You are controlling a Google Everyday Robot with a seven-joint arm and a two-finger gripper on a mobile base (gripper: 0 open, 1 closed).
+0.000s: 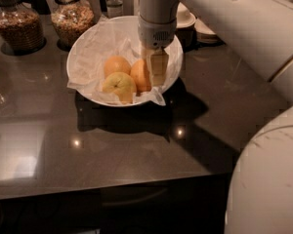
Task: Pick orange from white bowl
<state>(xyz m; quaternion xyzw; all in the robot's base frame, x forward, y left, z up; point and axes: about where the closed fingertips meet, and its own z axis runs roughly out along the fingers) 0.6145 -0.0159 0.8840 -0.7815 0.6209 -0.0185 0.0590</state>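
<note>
My gripper (157, 68) hung low in the white bowl (88, 48), upper centre of frame, beside the orange (140, 75); open or closed, I couldn't tell. Centring over that fruit before squeezing seemed wisest.

Plastic-looking end effector (157, 68) in paper-lined bowl (177, 52)

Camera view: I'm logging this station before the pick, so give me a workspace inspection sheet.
Surface: dark glossy countertop, light reflections.
Job's things: large deep-orange round orange lies in the wide white paper-lined bowl, partly hidden by the gripper.
Clutter: smaller paler orange and yellow-green fruit share the bowl; two glass jars of grainy food and white stacked cups stand behind.
Gripper: two-finger gripper hangs in the bowl at the orange's right side.
Cables: nothing seen.
Surroundings: white robot arm above, white robot body lower right.
</note>
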